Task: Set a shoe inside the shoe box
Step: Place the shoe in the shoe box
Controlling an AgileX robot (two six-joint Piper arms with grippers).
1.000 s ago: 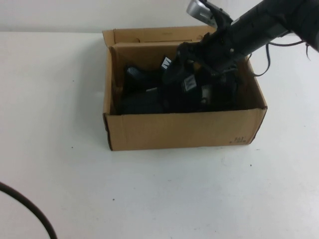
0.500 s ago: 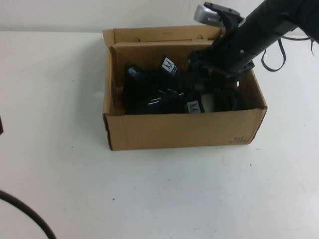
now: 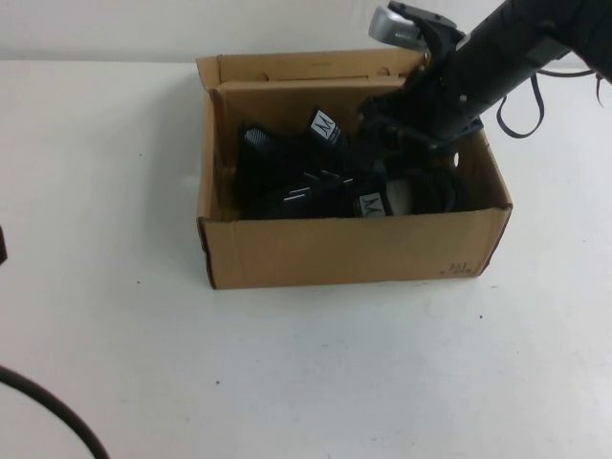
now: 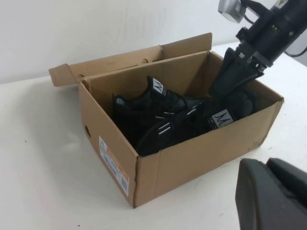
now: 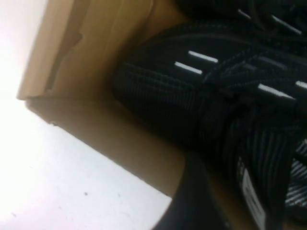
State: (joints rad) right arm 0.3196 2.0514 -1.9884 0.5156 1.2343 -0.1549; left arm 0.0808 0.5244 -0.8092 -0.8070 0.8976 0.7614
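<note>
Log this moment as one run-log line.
shoe: inside shoe box, beside twin sneaker | right gripper: open, above shoe | left gripper: shut, parked outside box

Shoe (image 3: 382, 196): black mesh sneaker, silver-white side dashes, white tongue label; lies inside the shoe box (image 3: 354, 251) toward its right, near-front part. Box: plain brown cardboard, lid flap open, upright on table.
</note>
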